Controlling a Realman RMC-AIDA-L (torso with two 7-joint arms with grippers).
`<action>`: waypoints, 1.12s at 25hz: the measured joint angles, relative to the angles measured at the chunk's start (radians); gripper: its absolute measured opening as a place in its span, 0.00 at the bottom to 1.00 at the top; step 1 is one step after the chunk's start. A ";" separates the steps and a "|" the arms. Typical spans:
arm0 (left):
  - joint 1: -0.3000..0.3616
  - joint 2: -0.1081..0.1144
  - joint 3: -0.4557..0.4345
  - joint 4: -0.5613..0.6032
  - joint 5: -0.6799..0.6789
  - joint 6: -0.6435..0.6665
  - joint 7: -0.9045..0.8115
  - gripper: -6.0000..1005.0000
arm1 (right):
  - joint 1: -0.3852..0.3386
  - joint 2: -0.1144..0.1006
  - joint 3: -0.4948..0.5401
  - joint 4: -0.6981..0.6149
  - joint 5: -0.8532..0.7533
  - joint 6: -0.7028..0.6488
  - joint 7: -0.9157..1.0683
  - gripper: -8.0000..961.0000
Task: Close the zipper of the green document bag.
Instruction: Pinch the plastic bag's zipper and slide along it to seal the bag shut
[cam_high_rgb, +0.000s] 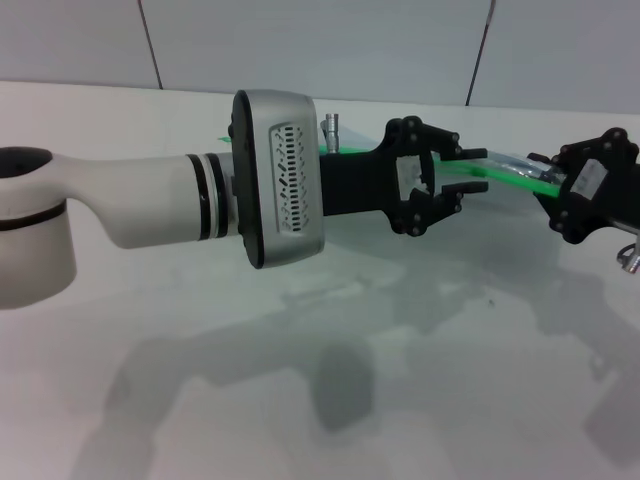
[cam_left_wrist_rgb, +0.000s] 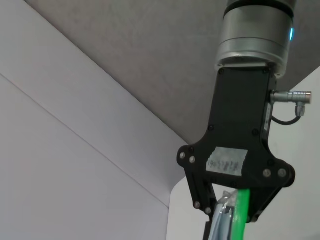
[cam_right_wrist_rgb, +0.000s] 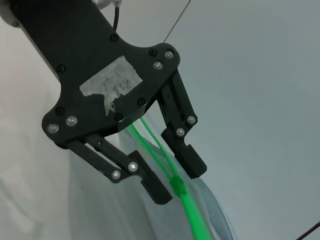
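The green document bag (cam_high_rgb: 500, 168) is held lifted above the counter (cam_high_rgb: 400, 380). Its end is clenched in the right claw (cam_high_rgb: 548, 190) to keep the zipper (cam_right_wrist_rgb: 187, 207) taut, while the left claw (cam_high_rgb: 462, 172), fingers spread, straddles the slider, not yet pinched.

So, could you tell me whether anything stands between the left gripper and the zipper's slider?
Nothing visible does. The open left gripper straddles the zipper, the slider at its fingertips; the right gripper holds the green document bag.

Bright green zipper (cam_right_wrist_rgb: 187, 205) edges the pale blue-grey green document bag (cam_right_wrist_rgb: 210, 200); both hands black.
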 joint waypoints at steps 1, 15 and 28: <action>-0.001 0.000 0.002 0.001 0.000 0.006 0.000 0.25 | 0.000 0.000 -0.001 0.000 0.000 0.000 0.000 0.07; -0.004 -0.002 -0.001 -0.002 -0.003 0.022 0.000 0.23 | -0.002 -0.002 -0.012 -0.025 -0.002 0.010 0.013 0.07; 0.003 -0.003 -0.001 -0.004 -0.005 0.035 0.000 0.11 | -0.009 -0.002 -0.012 -0.030 -0.003 0.012 0.014 0.07</action>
